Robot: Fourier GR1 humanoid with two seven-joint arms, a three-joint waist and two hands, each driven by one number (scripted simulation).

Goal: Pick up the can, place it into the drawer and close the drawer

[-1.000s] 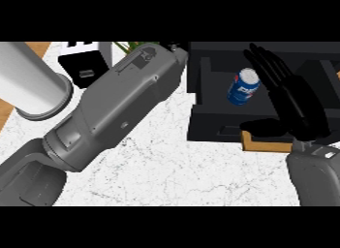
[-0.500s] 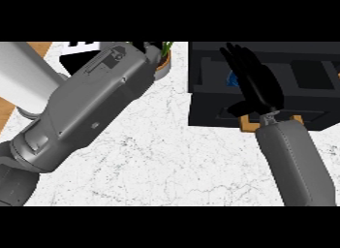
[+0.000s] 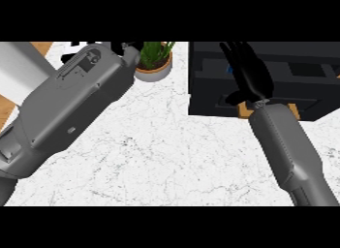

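The black drawer [image 3: 315,89] stands open at the upper right of the marble counter. My right hand [image 3: 250,77] lies over its inside with straight fingers pointing away from me, so it is open. Of the can, only a small blue sliver [image 3: 230,71] shows at the hand's left edge; the rest is hidden behind the hand. My left forearm crosses the left side of the view, and only a dark bit of the left hand [image 3: 120,47] shows at the top edge.
A small potted plant [image 3: 154,62] stands just left of the drawer, close to my left hand. A tall white cylinder [image 3: 13,65] stands at the far left. Bare marble counter [image 3: 179,155] lies between the two forearms.
My right hand has slid left across the drawer and now covers the can, which showed clearly one second ago. The left arm moved to the left, and the potted plant came into view.
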